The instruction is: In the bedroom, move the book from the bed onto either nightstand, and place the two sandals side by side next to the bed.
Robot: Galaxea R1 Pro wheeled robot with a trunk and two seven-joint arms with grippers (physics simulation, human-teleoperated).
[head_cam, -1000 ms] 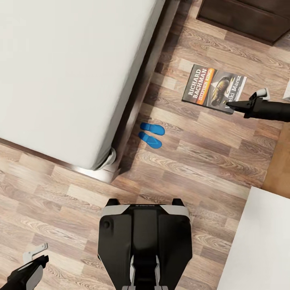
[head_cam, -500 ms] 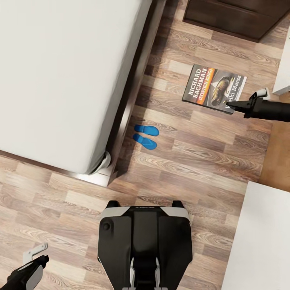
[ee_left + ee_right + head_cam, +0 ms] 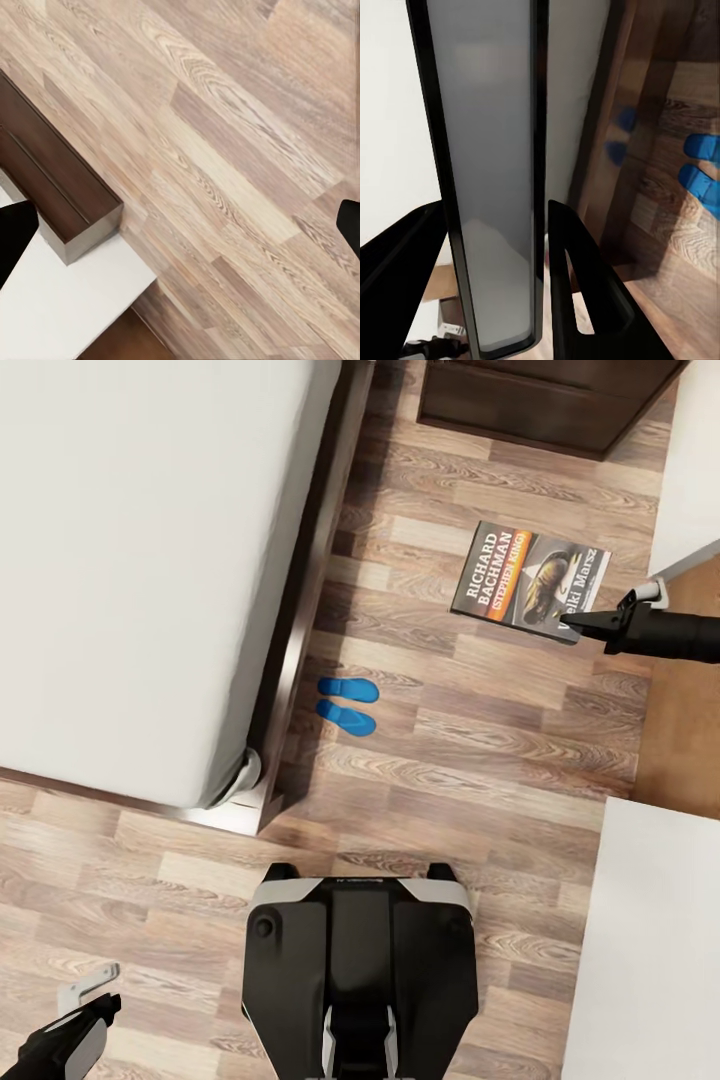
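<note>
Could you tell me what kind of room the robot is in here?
Most likely a bedroom: a large bed with a plain light mattress and dark wooden frame, a dark wooden cabinet near it, and blue sandals on the wood-plank floor beside the bed.

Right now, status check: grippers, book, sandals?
Right gripper shut on the book, held above the floor. Left gripper open, low, holding nothing. Sandals side by side next to the bed. Dark cabinet ahead.

The two small bright blue flip-flop sandals (image 3: 347, 703) lie side by side on the wood-plank floor (image 3: 480, 760), just right of the large light-grey bed (image 3: 140, 560).
</note>
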